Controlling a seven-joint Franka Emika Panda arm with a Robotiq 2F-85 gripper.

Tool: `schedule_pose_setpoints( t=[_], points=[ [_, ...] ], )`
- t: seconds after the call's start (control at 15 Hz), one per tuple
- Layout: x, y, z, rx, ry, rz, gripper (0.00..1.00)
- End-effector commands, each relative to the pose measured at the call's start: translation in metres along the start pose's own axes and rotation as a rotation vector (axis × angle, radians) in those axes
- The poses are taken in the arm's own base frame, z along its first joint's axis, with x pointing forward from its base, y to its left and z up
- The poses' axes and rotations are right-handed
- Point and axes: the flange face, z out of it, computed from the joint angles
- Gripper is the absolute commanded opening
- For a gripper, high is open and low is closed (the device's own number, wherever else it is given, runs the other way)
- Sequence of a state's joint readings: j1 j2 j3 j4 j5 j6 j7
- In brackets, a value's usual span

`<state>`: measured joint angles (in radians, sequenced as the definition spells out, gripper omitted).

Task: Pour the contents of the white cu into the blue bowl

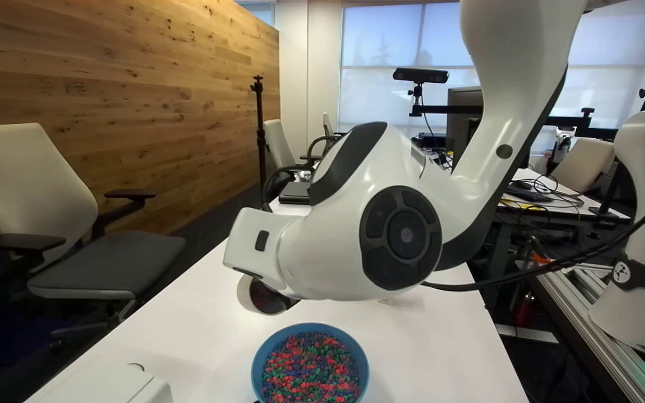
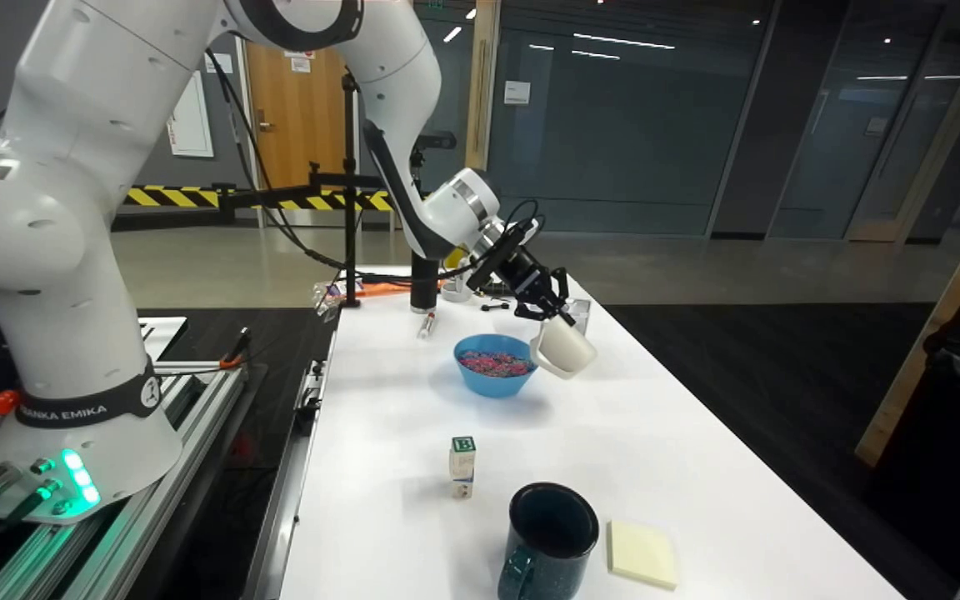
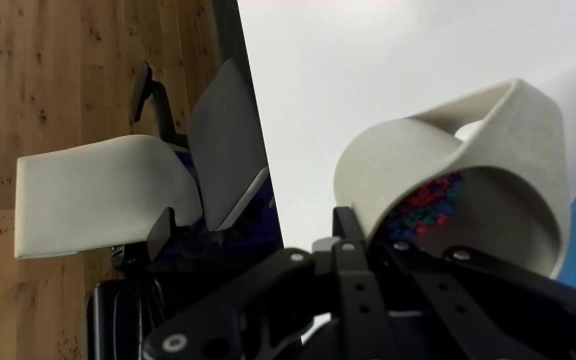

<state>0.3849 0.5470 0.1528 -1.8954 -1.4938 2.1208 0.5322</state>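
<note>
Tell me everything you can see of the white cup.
The white cup is smooth and off-white, perhaps ceramic or plastic, with what looks like a broad loop handle. It is tilted, and small red, green and blue bits lie inside against one wall. The gripper is clamped on its rim. It is held near the bowl, with a gap between them in an exterior view.

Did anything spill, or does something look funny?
The white cup looks funny: it leans way over near the blue bowl, held in the jaws, with red, green and blue bits inside. Cups usually stand upright, but it's probably tipped for pouring. I can't see any spilled bits.
</note>
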Motion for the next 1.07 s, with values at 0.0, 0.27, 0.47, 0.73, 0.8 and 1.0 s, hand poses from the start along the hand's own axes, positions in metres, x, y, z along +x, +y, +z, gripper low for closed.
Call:
schedule_pose_setpoints(
  t=[0.0, 0.27, 0.47, 0.73, 0.8, 1.0],
  points=[
    [-0.004, -0.01, -0.001, -0.08, 0.006, 0.001, 0.01],
    [-0.002, -0.015, 0.004, -0.058, 0.0, -0.005, 0.06],
    [-0.002, -0.021, 0.004, -0.068, 0.001, -0.004, 0.06],
    [-0.001, -0.021, 0.004, -0.069, 0.001, -0.004, 0.01],
    [-0.001, -0.022, 0.004, -0.078, 0.001, -0.002, 0.01],
    [0.002, -0.029, 0.003, -0.077, 0.008, -0.015, 0.01]
  ],
)
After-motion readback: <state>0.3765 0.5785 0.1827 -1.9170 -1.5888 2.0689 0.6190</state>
